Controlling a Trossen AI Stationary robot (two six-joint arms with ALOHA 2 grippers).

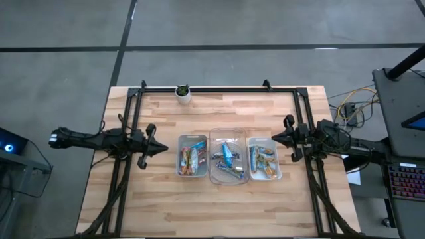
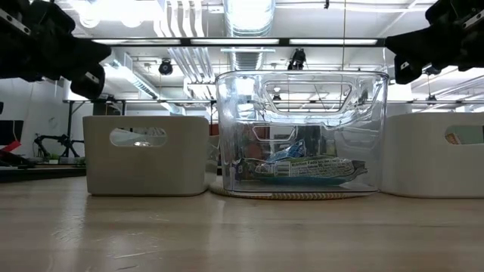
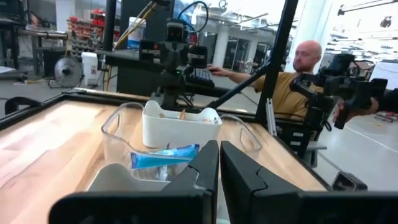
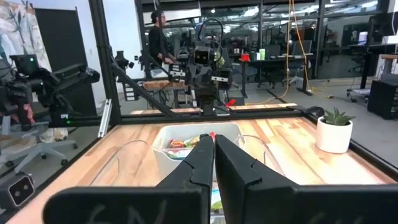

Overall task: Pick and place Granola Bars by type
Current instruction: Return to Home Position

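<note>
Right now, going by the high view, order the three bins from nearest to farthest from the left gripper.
1. Left bin: first in the row, just past the tip of the left gripper.
2. Clear bin: middle of the row.
3. Right bin: far end of the row, next to the right gripper.

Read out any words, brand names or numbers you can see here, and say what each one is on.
No text here can be read.
On the blue granola bar in the clear bin, low view: bands of print on the wrapper, too blurred to read.
On the brown-orange granola bars in the left bin, high view: print too small to read.
On the green-tan granola bars in the right bin: print too small to read.
</note>
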